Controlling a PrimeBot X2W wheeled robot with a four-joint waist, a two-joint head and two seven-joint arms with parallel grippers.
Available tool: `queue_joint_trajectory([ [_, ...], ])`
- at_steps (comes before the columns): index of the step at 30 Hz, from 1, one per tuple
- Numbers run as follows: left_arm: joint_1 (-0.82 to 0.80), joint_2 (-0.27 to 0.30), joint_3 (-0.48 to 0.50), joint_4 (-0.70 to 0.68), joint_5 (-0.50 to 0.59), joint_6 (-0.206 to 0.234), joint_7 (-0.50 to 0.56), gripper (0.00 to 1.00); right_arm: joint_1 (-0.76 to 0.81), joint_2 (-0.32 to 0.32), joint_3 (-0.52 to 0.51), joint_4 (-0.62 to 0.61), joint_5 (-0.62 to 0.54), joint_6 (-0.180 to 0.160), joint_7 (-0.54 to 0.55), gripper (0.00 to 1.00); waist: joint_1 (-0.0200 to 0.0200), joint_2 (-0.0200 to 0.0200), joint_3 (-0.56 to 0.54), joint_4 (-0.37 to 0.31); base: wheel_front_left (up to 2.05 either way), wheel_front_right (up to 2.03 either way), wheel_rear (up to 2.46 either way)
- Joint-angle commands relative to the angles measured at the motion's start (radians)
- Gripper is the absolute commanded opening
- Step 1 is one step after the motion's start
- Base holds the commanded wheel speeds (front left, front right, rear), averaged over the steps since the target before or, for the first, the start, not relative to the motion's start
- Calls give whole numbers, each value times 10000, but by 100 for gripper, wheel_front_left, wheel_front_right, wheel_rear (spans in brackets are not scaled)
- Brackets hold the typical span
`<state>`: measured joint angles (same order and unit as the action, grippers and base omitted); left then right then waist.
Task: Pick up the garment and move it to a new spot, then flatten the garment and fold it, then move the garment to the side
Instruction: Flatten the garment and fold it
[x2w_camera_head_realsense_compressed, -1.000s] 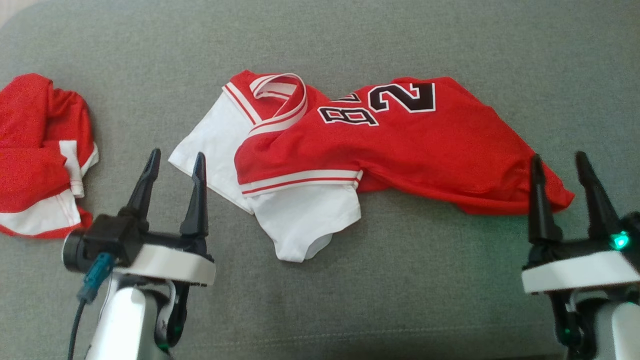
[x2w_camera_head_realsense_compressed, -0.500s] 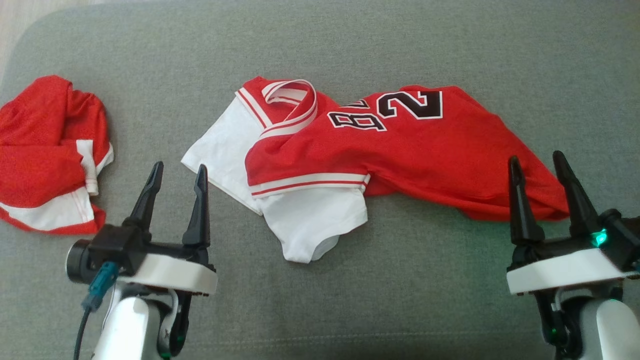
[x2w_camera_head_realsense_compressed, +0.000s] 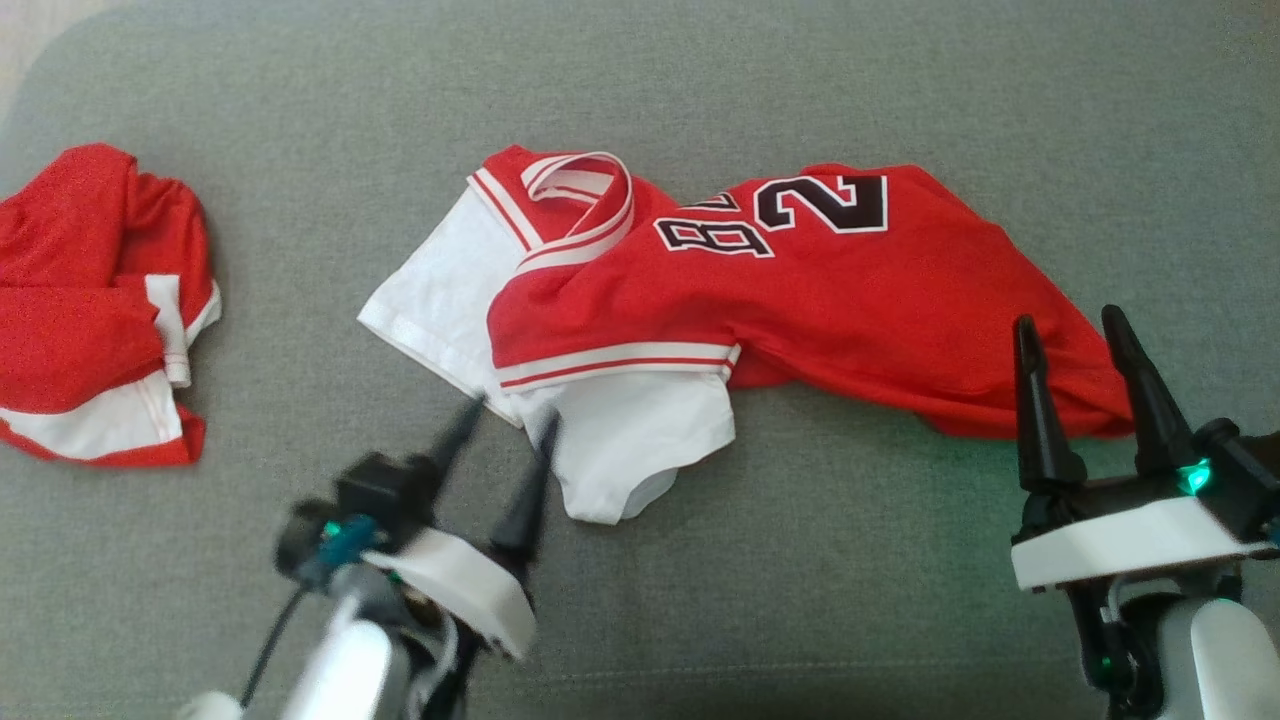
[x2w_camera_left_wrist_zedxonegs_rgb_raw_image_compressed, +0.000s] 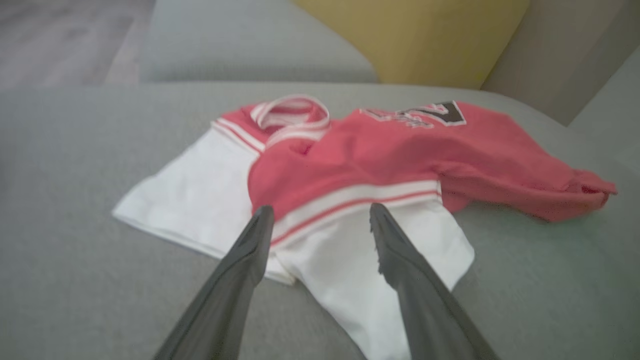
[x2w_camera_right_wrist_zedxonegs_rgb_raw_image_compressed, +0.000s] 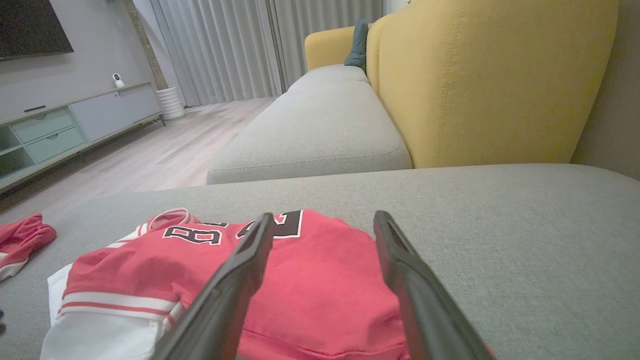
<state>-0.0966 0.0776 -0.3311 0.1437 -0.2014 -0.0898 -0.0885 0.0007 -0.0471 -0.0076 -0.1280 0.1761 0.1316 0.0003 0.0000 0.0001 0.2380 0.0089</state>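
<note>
The garment (x2w_camera_head_realsense_compressed: 800, 290) is a red jersey with white sleeves and black numbers, lying crumpled across the middle of the grey cushion (x2w_camera_head_realsense_compressed: 700, 80). My left gripper (x2w_camera_head_realsense_compressed: 512, 415) is open, its fingertips at the near edge of the white sleeve (x2w_camera_head_realsense_compressed: 625, 440). In the left wrist view the jersey (x2w_camera_left_wrist_zedxonegs_rgb_raw_image_compressed: 380, 155) lies just beyond the open left gripper (x2w_camera_left_wrist_zedxonegs_rgb_raw_image_compressed: 320, 212). My right gripper (x2w_camera_head_realsense_compressed: 1065, 325) is open and empty, its tips over the jersey's red right end. The right wrist view shows the jersey (x2w_camera_right_wrist_zedxonegs_rgb_raw_image_compressed: 310, 280) under the spread right gripper (x2w_camera_right_wrist_zedxonegs_rgb_raw_image_compressed: 322, 220).
A second red and white garment (x2w_camera_head_realsense_compressed: 95, 310) lies bunched at the cushion's left edge. In the right wrist view a yellow sofa back (x2w_camera_right_wrist_zedxonegs_rgb_raw_image_compressed: 490, 75) rises beyond the cushion, with another grey seat (x2w_camera_right_wrist_zedxonegs_rgb_raw_image_compressed: 315, 135) further off and wooden floor (x2w_camera_right_wrist_zedxonegs_rgb_raw_image_compressed: 165, 150) to the left.
My left gripper has swung right and down, from open cushion to the white sleeve's near edge. The right gripper has shifted slightly left. Both stay open. The camera has shifted a little.
</note>
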Motion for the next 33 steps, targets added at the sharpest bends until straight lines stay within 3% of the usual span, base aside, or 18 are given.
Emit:
queue_joint_trajectory([
  [1,72,-52,37,-53,-222,-90,365,100,-215,-94,244,-312,64,-9,25,100,0,-1,63,-49,0,0,0],
  [6,88,-149,-405,680,-798,-173,1235,100,-224,-75,257,-299,105,-9,66,100,0,-1,159,-168,0,0,0],
  [15,-138,-209,-690,1320,-1250,-167,1662,100,-160,-53,99,-277,167,-9,153,100,0,-1,243,-294,0,0,0],
  [16,-167,-211,-705,1393,-1286,-168,1711,87,-149,-52,81,-270,179,-9,189,100,0,-1,245,-318,0,0,0],
  [17,-189,-213,-727,1465,-1329,-171,1777,37,-130,-51,39,-246,181,-9,264,100,0,-1,247,-341,0,0,0],
  [18,-215,-213,-751,1521,-1338,-172,1818,0,-103,-50,-7,-203,215,-9,370,100,0,-1,246,-360,0,0,0],
  [25,-348,-167,-755,1656,-1320,-68,1719,0,-65,-563,-569,189,492,-9,1160,100,0,-1,349,-422,0,0,0],
  [33,-665,-30,-745,1491,-1193,31,1483,0,-1245,-1936,-863,1334,1015,-9,2625,100,0,-1,878,-315,0,0,0],
])
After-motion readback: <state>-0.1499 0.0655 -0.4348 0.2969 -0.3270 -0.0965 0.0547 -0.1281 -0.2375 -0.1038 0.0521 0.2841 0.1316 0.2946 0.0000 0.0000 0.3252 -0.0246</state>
